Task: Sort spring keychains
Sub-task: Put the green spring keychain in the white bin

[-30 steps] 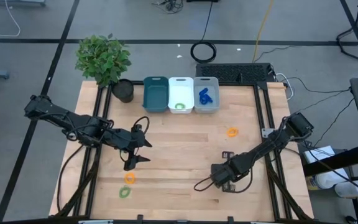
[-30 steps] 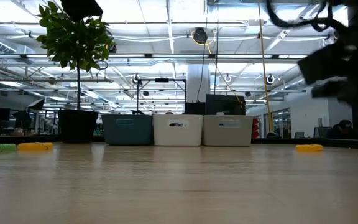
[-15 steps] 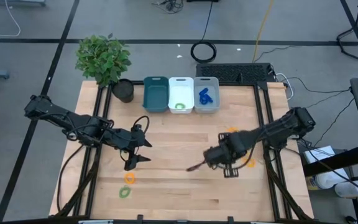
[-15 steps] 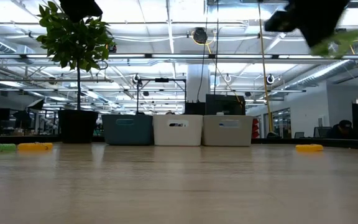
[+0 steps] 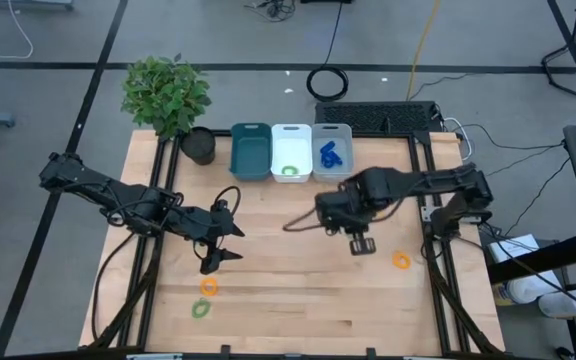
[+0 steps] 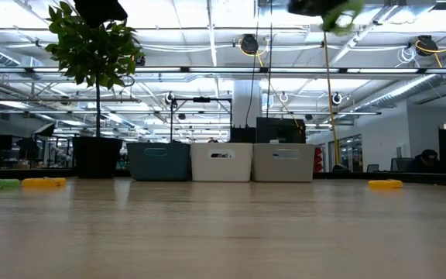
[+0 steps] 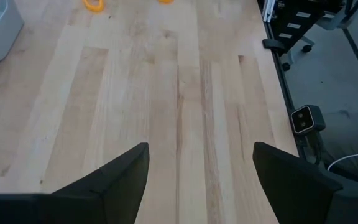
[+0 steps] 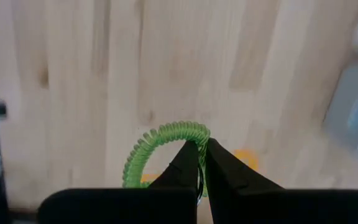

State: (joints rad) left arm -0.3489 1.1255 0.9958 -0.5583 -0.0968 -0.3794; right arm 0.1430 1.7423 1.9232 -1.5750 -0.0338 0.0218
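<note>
1. The table is a top of pale wooden planks with visible grain. The white bin serves below as the landmark.
2. The plant has many small green leaves and stands in a dark round pot to the left of the white bin, beyond the teal bin.
3. Three small plastic bins with rounded corners stand in a row at the far edge: the teal bin, the white bin and the grey bin. Each has an oval handle hole in its front.
4. The right gripper is in front of the white bin and a little to its right. Its fingers are pressed together on a green spring keychain, a thin coiled plastic loop. One second ago this arm was low at the near right of the table; it has moved toward the bins.
5. The left gripper hangs in front and to the left of the white bin with its fingers wide apart and nothing between them. It has not moved.
6. Other spring keychains:
   - a green keychain inside the white bin
   - blue keychains in the grey bin
   - an orange keychain far front-right of the white bin
   - an orange one and a green one far front-left of it
</note>
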